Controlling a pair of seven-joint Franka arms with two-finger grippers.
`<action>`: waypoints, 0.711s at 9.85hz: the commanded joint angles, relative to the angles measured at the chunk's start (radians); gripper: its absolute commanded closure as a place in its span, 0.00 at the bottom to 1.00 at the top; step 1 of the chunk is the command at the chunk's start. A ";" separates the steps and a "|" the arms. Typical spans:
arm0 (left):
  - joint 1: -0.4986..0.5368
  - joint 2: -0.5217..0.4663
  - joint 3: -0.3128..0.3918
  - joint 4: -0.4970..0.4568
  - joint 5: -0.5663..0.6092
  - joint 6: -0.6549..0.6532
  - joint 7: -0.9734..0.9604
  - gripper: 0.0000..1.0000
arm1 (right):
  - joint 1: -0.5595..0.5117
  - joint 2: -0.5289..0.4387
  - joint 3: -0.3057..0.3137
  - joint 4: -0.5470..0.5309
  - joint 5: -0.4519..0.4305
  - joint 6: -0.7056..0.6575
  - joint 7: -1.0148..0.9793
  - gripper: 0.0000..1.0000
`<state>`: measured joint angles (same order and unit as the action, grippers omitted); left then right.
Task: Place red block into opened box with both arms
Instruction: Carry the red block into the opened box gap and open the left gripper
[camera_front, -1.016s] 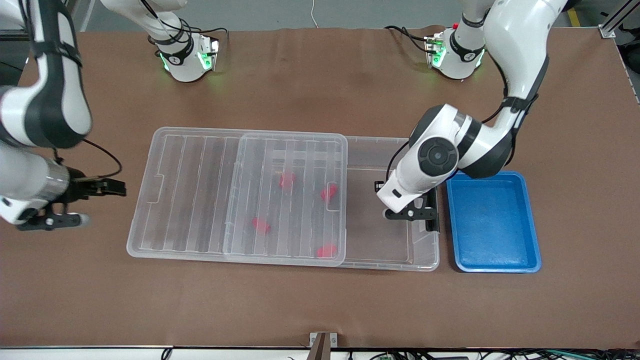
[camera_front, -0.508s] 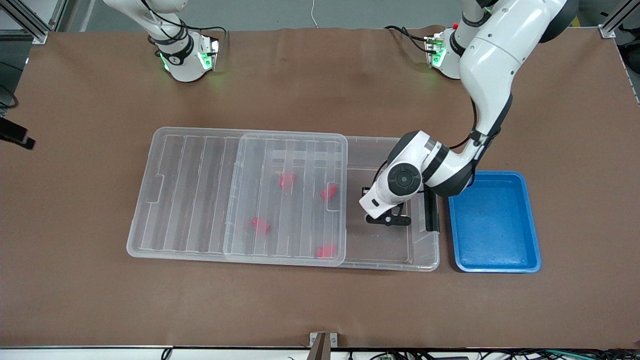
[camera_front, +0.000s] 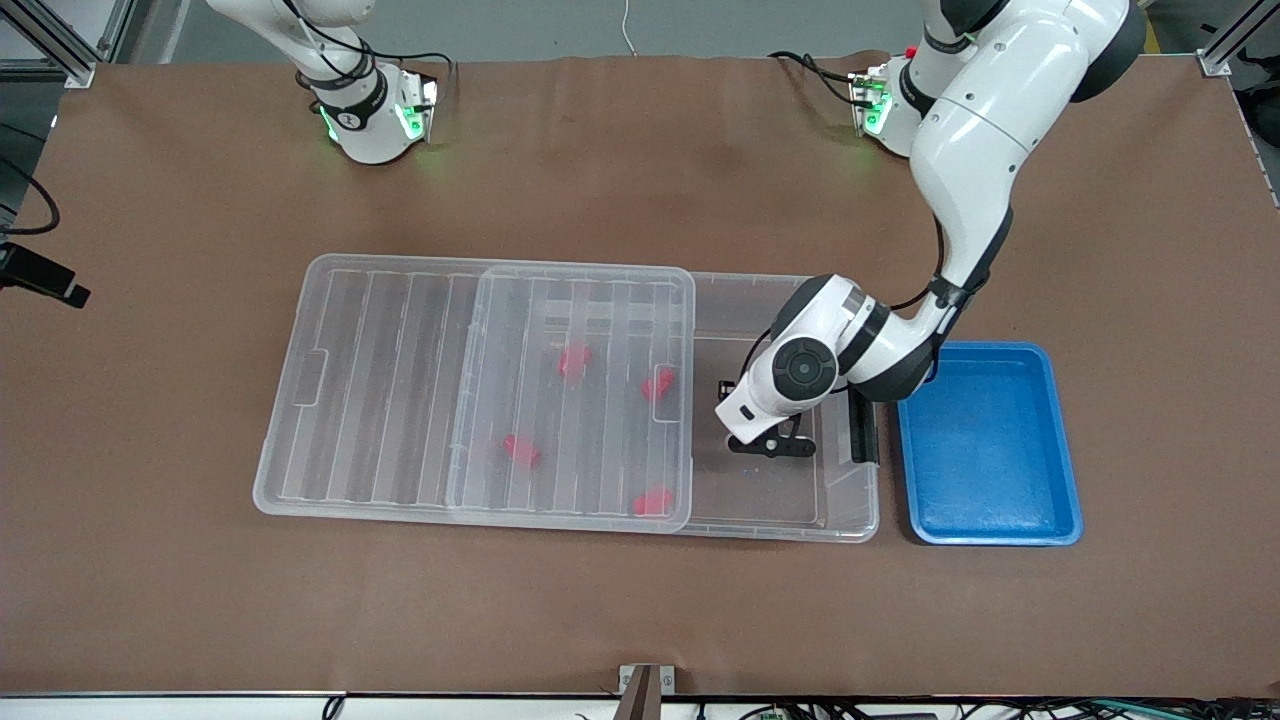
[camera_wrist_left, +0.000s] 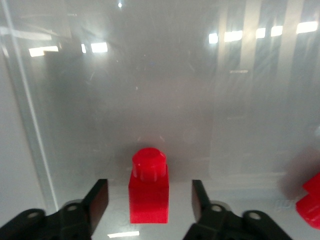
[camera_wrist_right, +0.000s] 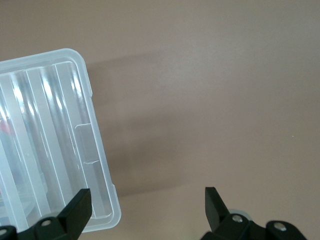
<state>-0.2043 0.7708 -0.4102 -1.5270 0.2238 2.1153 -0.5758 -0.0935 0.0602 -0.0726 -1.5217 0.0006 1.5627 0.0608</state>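
One red block (camera_wrist_left: 148, 187) stands on the floor of the box (camera_front: 760, 515), in its uncovered end, between the spread fingers of the left tool (camera_wrist_left: 150, 200), untouched by either. Over bare worktop (camera_wrist_right: 210, 75), beside the slid-off lid (camera_wrist_right: 55, 145), the right tool (camera_wrist_right: 147, 205) hangs spread and empty.

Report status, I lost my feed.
Left gripper open inside box, red block released between fingers. Right gripper open, waiting beside lid. Nothing blocking.
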 joint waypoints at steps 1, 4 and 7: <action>0.014 -0.138 -0.004 -0.015 0.006 -0.090 -0.004 0.00 | 0.003 -0.025 0.004 -0.021 -0.013 0.005 0.020 0.00; 0.061 -0.342 -0.005 -0.013 -0.003 -0.198 -0.002 0.00 | 0.003 -0.023 0.004 -0.018 -0.013 -0.001 0.020 0.00; 0.150 -0.485 -0.004 0.035 0.000 -0.328 0.054 0.00 | 0.003 -0.023 0.004 -0.017 -0.013 -0.004 0.022 0.00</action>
<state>-0.0864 0.3193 -0.4138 -1.4867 0.2236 1.8349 -0.5542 -0.0925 0.0575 -0.0724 -1.5218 0.0005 1.5595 0.0646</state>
